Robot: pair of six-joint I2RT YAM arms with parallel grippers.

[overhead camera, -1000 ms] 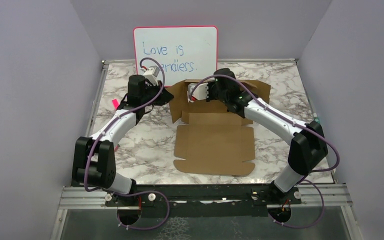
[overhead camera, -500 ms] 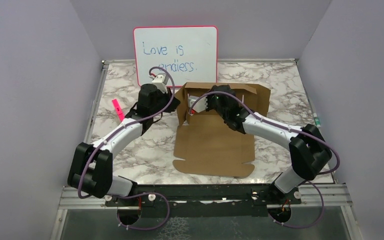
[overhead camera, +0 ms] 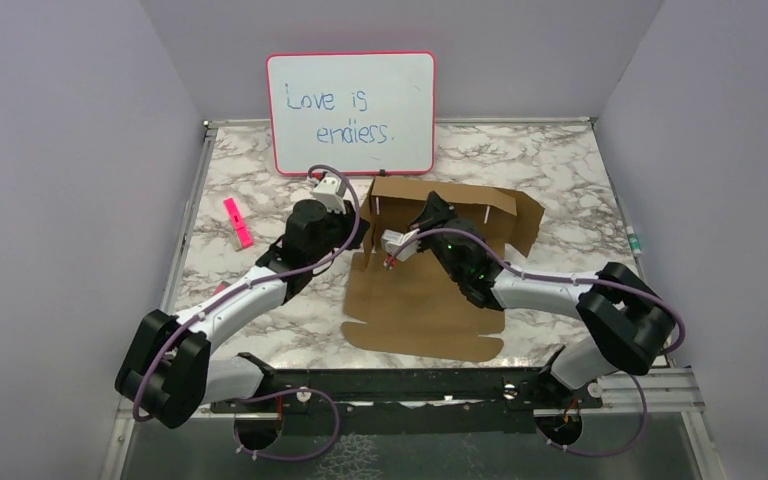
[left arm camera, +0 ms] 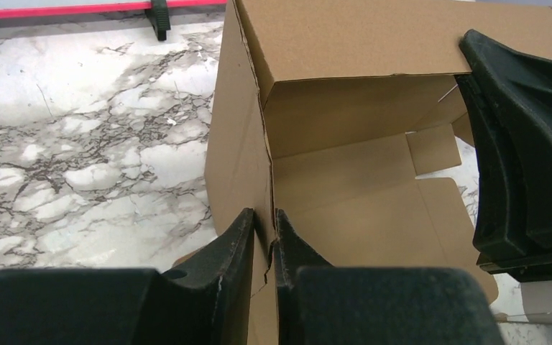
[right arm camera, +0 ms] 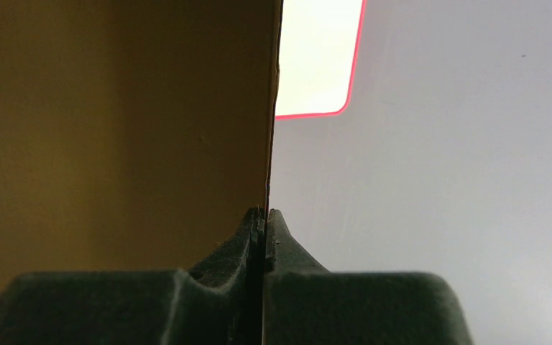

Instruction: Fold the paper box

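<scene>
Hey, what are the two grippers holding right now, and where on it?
Right gripper pinches the paper box by the top flap's front edge. Left gripper straddles the left wall's edge; whether it clamps cannot be told.

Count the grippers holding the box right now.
2. The left gripper pinches the left wall of the box; the right gripper is shut on the front edge of its top flap.

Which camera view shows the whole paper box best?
Top external: the paper box shows almost whole, base flat, back walls raised. Left wrist shows one corner and its inside; right wrist only one panel's edge.
</scene>
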